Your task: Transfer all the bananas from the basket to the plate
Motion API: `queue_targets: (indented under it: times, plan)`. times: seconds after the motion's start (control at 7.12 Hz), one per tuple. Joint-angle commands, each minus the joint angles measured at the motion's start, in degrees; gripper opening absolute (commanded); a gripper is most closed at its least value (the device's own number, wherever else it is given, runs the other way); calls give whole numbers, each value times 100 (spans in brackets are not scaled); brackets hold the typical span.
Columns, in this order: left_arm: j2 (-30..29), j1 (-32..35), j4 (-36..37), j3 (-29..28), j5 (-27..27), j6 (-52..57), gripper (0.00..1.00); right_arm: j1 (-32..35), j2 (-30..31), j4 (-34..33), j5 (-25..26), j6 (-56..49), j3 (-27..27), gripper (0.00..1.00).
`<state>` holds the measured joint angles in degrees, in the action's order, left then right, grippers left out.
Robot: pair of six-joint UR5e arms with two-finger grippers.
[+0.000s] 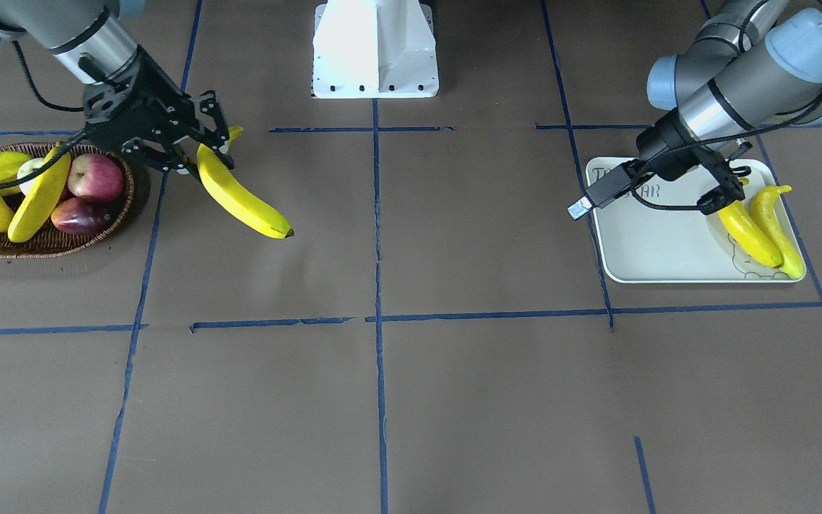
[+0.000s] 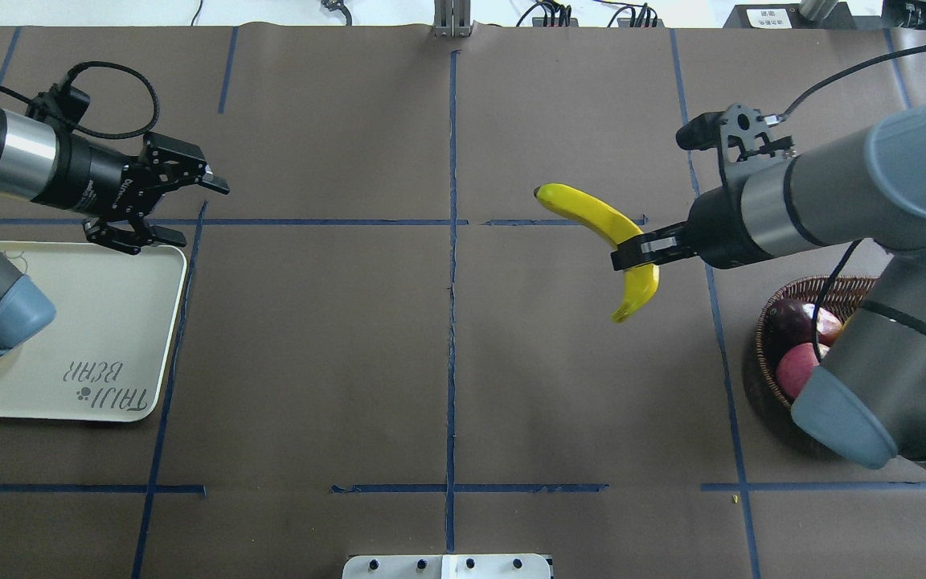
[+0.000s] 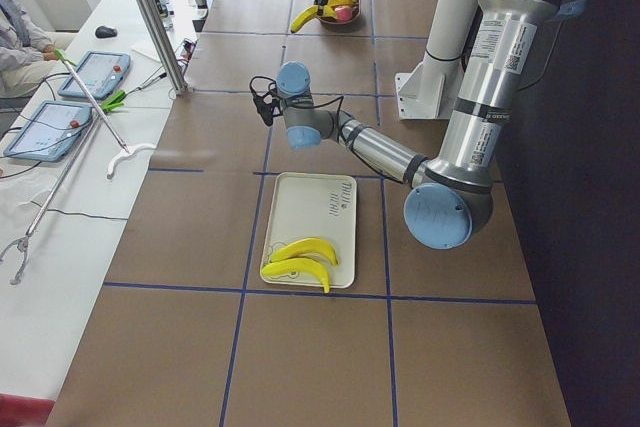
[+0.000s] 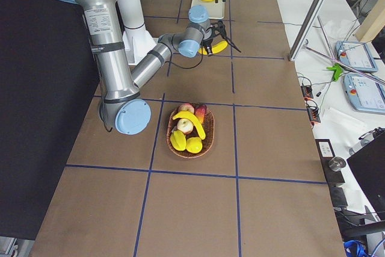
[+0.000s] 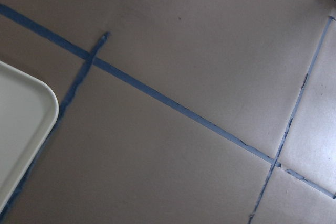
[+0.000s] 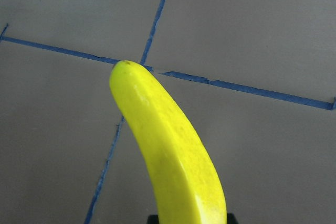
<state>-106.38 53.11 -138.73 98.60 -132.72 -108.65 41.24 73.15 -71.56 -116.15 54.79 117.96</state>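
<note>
Found one banana (image 2: pixel 587 213) in the air just beside the basket (image 2: pixel 762 338), clamped near its stem end in the right tool (image 2: pixel 632 253). Seemed best to carry it level and slowly, offering the free tip to the left tool (image 2: pixel 199 213), jaws apart and empty, at the plate (image 2: pixel 93 322) far from the basket.

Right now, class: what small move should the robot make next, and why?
Probably carry the banana toward the middle of the table: the right gripper is shut on it, while the plate lies far across, by the open left gripper.
</note>
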Motion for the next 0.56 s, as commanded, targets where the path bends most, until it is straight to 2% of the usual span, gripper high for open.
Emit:
queue_targets:
  times: [0.0, 0.14, 0.42]
  plan:
    - [-792, -116, 895, 10, 44, -630, 100, -623, -991, -1109, 704, 460, -115, 0]
    - [-996, -178, 1170, 2, 53, -683, 100, -913, -1318, -1437, 1203, 497, -203, 0]
    - [-1400, -431, 1636, 2, 385, -956, 100, -1275, -1784, -1528, 1690, 866, -579, 0]
